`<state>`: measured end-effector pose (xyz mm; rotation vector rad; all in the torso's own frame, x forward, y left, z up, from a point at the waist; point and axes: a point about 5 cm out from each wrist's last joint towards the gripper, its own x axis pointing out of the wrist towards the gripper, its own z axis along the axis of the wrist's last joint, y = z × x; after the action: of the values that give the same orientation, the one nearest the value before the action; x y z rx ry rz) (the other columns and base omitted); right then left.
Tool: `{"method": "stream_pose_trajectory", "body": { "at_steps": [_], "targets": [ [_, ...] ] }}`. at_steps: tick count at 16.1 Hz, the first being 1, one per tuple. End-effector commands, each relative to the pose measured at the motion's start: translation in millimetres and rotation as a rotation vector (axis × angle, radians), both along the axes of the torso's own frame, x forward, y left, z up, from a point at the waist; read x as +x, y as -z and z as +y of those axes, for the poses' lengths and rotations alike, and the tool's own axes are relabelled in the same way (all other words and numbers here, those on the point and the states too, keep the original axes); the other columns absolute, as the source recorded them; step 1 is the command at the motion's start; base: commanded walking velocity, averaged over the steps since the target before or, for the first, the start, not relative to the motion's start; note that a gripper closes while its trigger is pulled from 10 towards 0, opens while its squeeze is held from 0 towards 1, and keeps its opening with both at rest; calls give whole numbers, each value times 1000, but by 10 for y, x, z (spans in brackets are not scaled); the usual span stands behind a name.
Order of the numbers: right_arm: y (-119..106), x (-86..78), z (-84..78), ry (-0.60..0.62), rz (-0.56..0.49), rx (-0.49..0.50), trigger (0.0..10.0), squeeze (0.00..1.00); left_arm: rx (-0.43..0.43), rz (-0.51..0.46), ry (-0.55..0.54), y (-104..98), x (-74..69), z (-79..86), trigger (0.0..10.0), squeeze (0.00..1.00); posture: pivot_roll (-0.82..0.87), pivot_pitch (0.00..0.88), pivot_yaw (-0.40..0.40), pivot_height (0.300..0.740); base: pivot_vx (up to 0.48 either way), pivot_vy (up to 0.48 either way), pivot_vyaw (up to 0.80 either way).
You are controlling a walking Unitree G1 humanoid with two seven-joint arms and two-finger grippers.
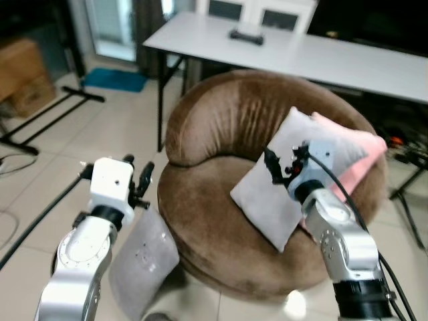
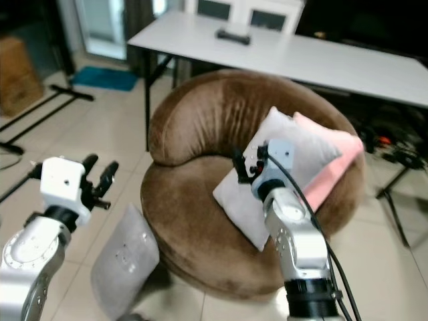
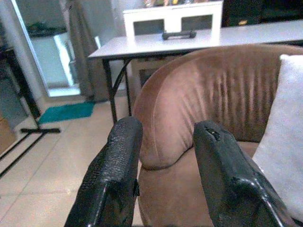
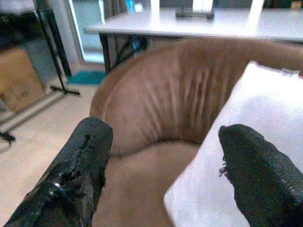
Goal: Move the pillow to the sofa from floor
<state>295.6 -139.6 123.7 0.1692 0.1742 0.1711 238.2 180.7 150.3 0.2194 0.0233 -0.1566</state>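
A grey pillow (image 1: pixel 142 259) leans against the sofa (image 1: pixel 221 214) on the floor, below the left end effector (image 1: pixel 139 184), fingers narrowly parted and empty. The right end effector (image 1: pixel 284 164), wide, hovers over a seated cushion (image 1: pixel 281 194); reaching there risks grabbing the wrong one.

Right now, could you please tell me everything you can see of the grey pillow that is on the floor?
The grey pillow on the floor is soft, square-ish and covered in plain grey fabric, slightly creased, with a few small pale specks on its face. It stands tilted on the tiled floor, leaning against the front of the round brown sofa. The left end effector hovers open above it, not touching. Its lower edge runs out of view.
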Motion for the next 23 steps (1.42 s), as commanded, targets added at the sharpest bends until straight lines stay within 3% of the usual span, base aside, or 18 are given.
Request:
{"method": "stream_pose_trajectory", "body": {
  "at_steps": [1, 3, 5, 12, 16, 18, 23],
  "targets": [
    [-51, 12, -19, 1, -12, 11, 10000, 0, 2, 4, 4, 8, 6, -14, 10000, 0, 132, 0, -94, 740, 0, 330, 0],
    [-45, 11, -19, 4, -9, 11, 10000, 0, 2, 4, 6, 10, 13, -17, 10000, 0, 131, 0, -93, 740, 0, 337, 0],
    [-65, 7, -17, -23, -43, -66, 10000, 0, -1, 5, 10, 17, 22, -31, 10000, 0, 124, 0, -89, 740, 0, 322, 309],
    [-33, -33, 32, -67, -31, -39, 10000, 0, -4, 10, 1, 25, 29, -30, 10000, 0, 117, 0, -89, 740, 0, 87, 800],
    [30, -27, -36, -16, -7, -59, 10000, 0, 6, 11, -15, 28, 39, 4, 10000, 0, 115, 0, -89, 740, 0, 0, 800],
    [76, -21, -150, 69, 10, -64, 10000, 0, 13, 9, -22, 30, 53, 25, 10000, 0, 115, 0, -89, 740, 0, 0, 0],
    [88, -29, -135, 74, 4, -68, 10000, 0, 12, 3, -15, 34, 80, 17, 10000, 0, 112, 0, -91, 740, 107, 0, -320]
  ]
}}
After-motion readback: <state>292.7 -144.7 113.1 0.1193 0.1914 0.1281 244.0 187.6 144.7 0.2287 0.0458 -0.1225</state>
